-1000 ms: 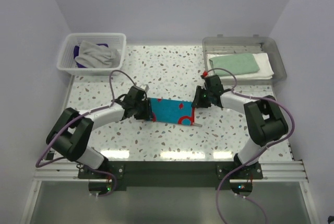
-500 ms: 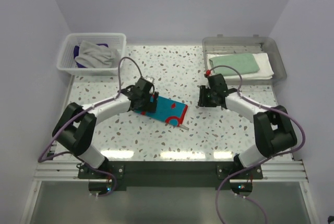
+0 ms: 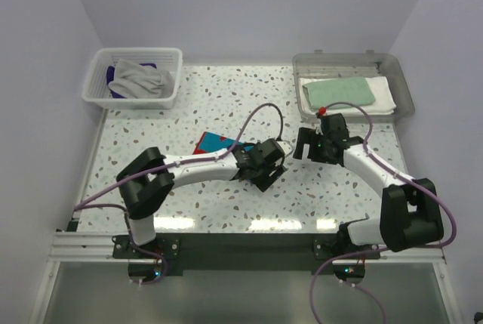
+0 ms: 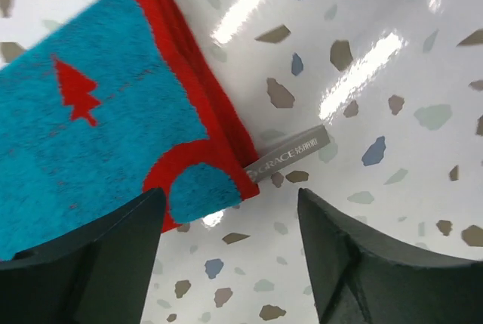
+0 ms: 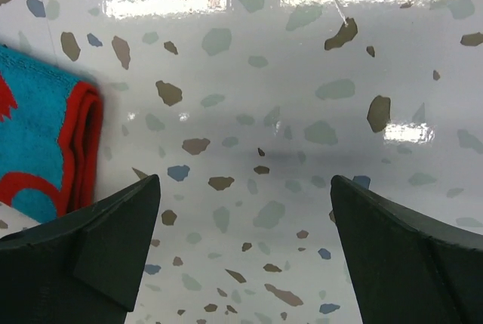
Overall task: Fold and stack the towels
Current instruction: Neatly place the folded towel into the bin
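Observation:
The turquoise-and-red patterned towel (image 3: 213, 142) lies folded on the table, partly under my left arm. Up close its red-edged corner (image 4: 189, 180) and grey label (image 4: 290, 154) rest flat. My left gripper (image 3: 264, 167) hovers open just past that corner (image 4: 226, 195), holding nothing. My right gripper (image 3: 301, 143) is open over bare table (image 5: 245, 180), with the towel's folded edge (image 5: 45, 143) to its left. A mint green towel (image 3: 338, 92) lies on a white towel (image 3: 385, 98) in the tray. A grey towel (image 3: 140, 78) and a dark purple one (image 3: 113, 76) sit in the basket.
The white slatted basket (image 3: 100, 95) stands at the back left and the clear grey tray (image 3: 404, 86) at the back right. Purple cables loop above both arms. Speckled tabletop lies between the two grippers.
My left gripper swept right across the towel and opened. My right gripper let go, opened wide and drew back to the right. The towel now lies further left.

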`<state>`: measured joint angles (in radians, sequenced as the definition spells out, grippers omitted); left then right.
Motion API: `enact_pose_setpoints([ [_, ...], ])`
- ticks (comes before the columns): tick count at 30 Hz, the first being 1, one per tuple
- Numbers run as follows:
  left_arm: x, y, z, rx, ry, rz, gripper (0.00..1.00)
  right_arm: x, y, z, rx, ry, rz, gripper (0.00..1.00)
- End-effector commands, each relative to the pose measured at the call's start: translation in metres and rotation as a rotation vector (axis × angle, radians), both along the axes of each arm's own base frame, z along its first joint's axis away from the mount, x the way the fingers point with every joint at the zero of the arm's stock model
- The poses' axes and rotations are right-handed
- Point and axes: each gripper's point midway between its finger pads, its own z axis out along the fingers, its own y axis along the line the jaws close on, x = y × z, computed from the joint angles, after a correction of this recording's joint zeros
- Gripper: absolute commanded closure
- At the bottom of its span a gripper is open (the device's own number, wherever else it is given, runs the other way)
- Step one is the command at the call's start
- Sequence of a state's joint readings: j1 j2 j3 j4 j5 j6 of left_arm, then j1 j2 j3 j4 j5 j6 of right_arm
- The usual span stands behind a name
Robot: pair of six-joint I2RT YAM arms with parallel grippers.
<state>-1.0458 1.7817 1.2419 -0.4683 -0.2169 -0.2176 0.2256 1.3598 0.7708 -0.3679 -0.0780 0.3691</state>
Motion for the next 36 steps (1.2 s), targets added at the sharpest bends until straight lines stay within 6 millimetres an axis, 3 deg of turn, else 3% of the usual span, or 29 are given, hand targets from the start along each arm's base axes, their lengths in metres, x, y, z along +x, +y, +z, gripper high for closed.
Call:
enact_pose_setpoints([
  [1,-0.007,-0.003,-0.018,0.103,0.021,-0.074,0.26,-0.010,-0.001,0.004,0.020,0.001,-0.008,0.02],
  [9,0.003,-0.010,-0.036,0.144,0.008,-0.029,0.31,-0.021,-0.001,-0.002,0.042,0.009,-0.016,0.02],
  [17,0.002,0.013,-0.063,0.254,0.022,0.048,0.33,-0.027,0.005,-0.007,0.085,0.014,-0.012,0.02],
  [20,-0.001,0.022,-0.073,0.276,0.033,0.070,0.45,-0.026,0.012,-0.004,0.131,0.004,-0.017,0.02],
  [24,-0.002,0.033,-0.085,0.292,0.053,0.100,0.80,-0.020,0.022,0.003,0.209,-0.020,-0.050,0.02],
  [27,0.001,0.028,-0.078,0.231,0.063,0.114,0.99,-0.016,0.033,0.007,0.306,-0.027,-0.095,0.02],
  [36,-0.001,-0.008,-0.026,0.000,0.091,0.087,1.00,0.002,0.066,0.011,0.560,0.007,-0.226,0.01],
])
